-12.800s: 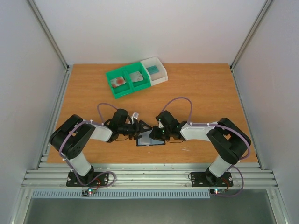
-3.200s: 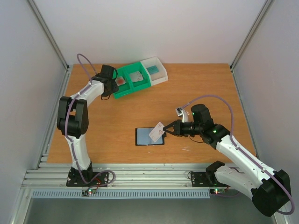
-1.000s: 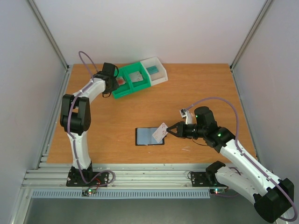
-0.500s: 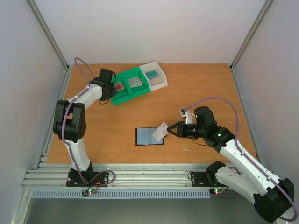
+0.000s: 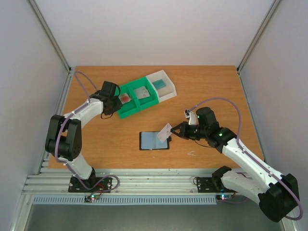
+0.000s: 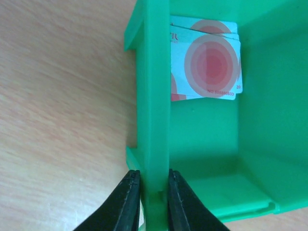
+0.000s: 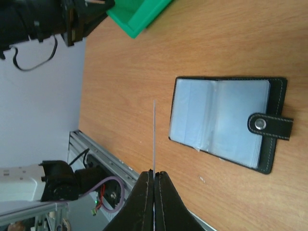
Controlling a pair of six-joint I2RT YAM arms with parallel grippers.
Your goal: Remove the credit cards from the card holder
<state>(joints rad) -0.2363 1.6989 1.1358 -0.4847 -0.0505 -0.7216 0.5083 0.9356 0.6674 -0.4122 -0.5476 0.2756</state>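
Observation:
The card holder [image 5: 154,140] lies open on the table, grey-blue pockets up, clasp tab to one side [image 7: 219,122]. My right gripper [image 5: 176,131] is shut on a whitish credit card [image 5: 164,132] and holds it above the holder's right edge; in the right wrist view the card [image 7: 154,137] shows edge-on between the fingers. My left gripper [image 5: 116,104] is shut on the wall of the green bin [image 5: 135,96], seen close in the left wrist view [image 6: 153,96]. Credit cards with red blotches [image 6: 207,62] lie stacked in that bin's compartment.
A white bin [image 5: 162,85] with a teal item inside adjoins the green bin at the back of the table. The green bin's middle compartment holds a greyish item [image 5: 141,92]. Metal rails run along the near table edge.
My left gripper has dragged the green and white bins toward the middle of the table, turning them. My right gripper, still holding the card, has shifted up.

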